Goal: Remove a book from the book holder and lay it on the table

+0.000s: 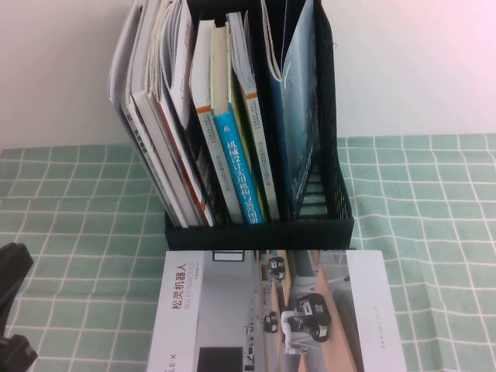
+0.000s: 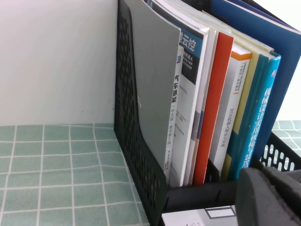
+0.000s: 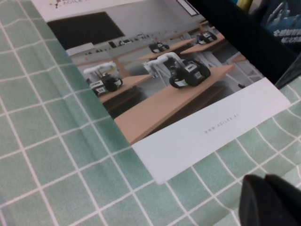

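A black book holder point(image 1: 260, 233) stands at the middle of the table, packed with several upright books, among them a blue-spined one point(image 1: 236, 167). A white-covered book with robot photos point(image 1: 271, 310) lies flat on the cloth just in front of the holder; no gripper touches it. It also shows in the right wrist view point(image 3: 155, 80) and a corner of it in the left wrist view point(image 2: 197, 217). My left gripper point(image 1: 12, 310) is raised at the left edge, shut and empty point(image 2: 270, 197), near the holder's front corner point(image 2: 136, 141). My right gripper point(image 3: 268, 202) is shut and empty above the cloth beside the book's corner; it is out of the high view.
A green checked tablecloth point(image 1: 77, 232) covers the table. A white wall point(image 1: 418, 62) stands close behind the holder. The holder's rightmost slot holds a few thin blue booklets point(image 1: 298, 101).
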Robot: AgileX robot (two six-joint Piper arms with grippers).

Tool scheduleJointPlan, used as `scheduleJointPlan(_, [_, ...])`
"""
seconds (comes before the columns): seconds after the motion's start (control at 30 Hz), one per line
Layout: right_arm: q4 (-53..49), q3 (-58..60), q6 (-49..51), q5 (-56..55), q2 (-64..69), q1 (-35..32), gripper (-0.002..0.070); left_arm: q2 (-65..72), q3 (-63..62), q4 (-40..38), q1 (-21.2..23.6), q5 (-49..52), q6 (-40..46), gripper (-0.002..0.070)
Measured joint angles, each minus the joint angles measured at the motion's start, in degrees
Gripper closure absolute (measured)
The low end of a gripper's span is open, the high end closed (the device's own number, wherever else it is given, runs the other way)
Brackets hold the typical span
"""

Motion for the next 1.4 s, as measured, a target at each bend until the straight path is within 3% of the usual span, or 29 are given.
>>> scheduleJointPlan(0.6, [1.00,0.00,0.00,0.03,0.00,0.00,0.0678,-0.73,0.00,-0.05,0.00,0.22,-0.61,0.0678])
scheduleJointPlan(0.93, [1.03,0.00,0.00,0.03,0.00,0.00,0.0678,-10.75,4.07,-0.05,0.22,0.16,-1.26,0.0678])
scheduleJointPlan(1.4, [1.03,0.00,0.00,0.11,0.00,0.00,0.0678,-24.26,22.92,0.41,14.72,2.47,0.44,0.0678])
